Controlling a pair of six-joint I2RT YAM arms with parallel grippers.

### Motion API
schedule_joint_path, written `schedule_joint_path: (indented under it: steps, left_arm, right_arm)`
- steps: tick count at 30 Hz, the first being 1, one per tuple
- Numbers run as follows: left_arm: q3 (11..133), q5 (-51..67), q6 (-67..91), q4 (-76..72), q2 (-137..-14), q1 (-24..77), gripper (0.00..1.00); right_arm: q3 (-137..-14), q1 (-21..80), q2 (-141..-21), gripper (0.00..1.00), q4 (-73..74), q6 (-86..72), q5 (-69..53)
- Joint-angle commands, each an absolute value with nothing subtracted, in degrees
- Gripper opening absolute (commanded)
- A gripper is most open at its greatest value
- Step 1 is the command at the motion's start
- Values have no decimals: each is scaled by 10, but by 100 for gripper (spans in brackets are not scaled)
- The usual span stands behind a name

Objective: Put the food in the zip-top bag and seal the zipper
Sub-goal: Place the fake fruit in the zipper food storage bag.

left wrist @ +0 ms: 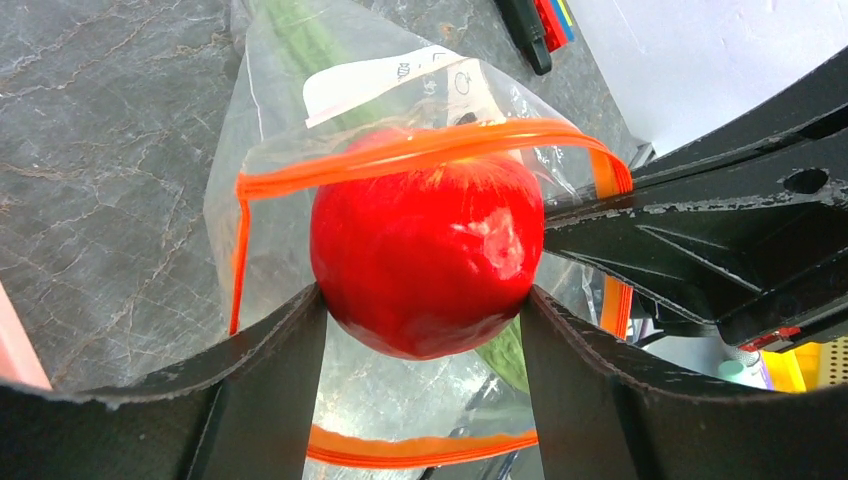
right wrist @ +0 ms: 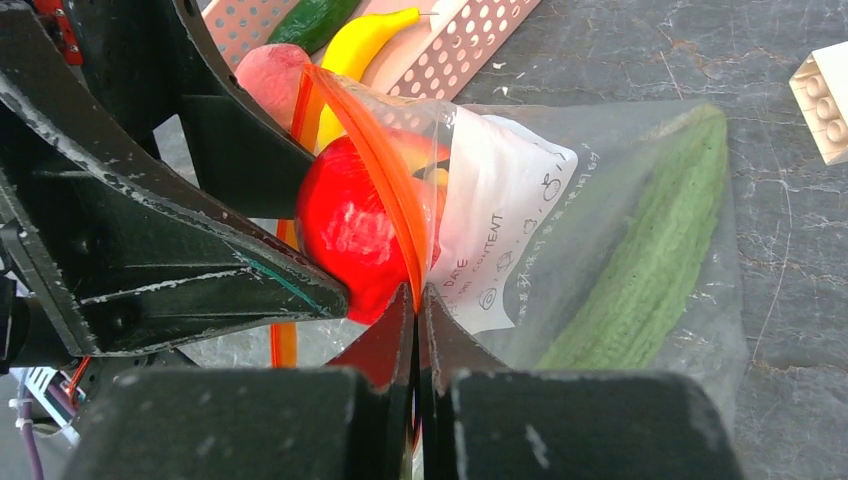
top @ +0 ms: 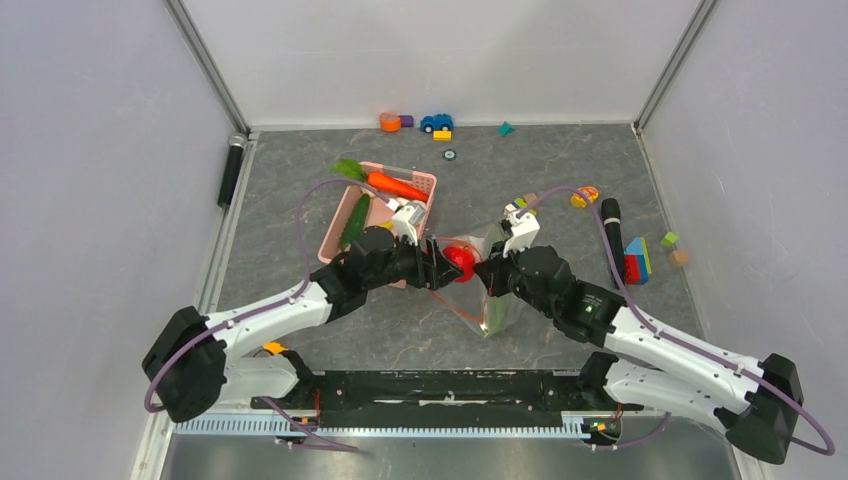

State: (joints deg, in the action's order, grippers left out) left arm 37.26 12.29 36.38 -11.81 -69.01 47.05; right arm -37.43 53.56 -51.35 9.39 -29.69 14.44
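My left gripper (left wrist: pixel 425 305) is shut on the red tomato (left wrist: pixel 425 260) and holds it at the open mouth of the zip-top bag (left wrist: pixel 290 120), inside the loop of the orange-red zipper (left wrist: pixel 420 150). My right gripper (right wrist: pixel 415 300) is shut on the upper zipper strip (right wrist: pixel 385 170) and holds the mouth up. A green cucumber (right wrist: pixel 650 260) lies inside the bag. In the top view the tomato (top: pixel 459 262) sits between both grippers, and the bag (top: pixel 497 312) hangs down toward the table. The slider knob is not visible.
The pink lattice basket (top: pixel 335 240) at the back left holds the carrot (top: pixel 397 186) and another cucumber (top: pixel 354 220); a banana (right wrist: pixel 360 50) and pink piece (right wrist: pixel 270 80) show in the right wrist view. Toy blocks (top: pixel 637 262), a small car (top: pixel 436 122) and a black marker (top: pixel 612 232) lie around.
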Motion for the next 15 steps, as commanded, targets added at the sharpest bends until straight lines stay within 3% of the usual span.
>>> schedule_joint_path:
  steps: [1,5,8,15]
  left_arm:
    - [409,88,360,-100,-677,485,76]
    - [411,87,357,-85,-658,489,86]
    - [415,87,355,-69,-640,493,99]
    - [429,70,344,-10,-586,497,100]
  right_arm:
    - [-373,537,-491,0,38,-297,129]
    - [-373,537,-481,0,40,-299,133]
    - [-376,537,-473,0,44,-299,142]
    - [-395,537,-457,0,89,-287,202]
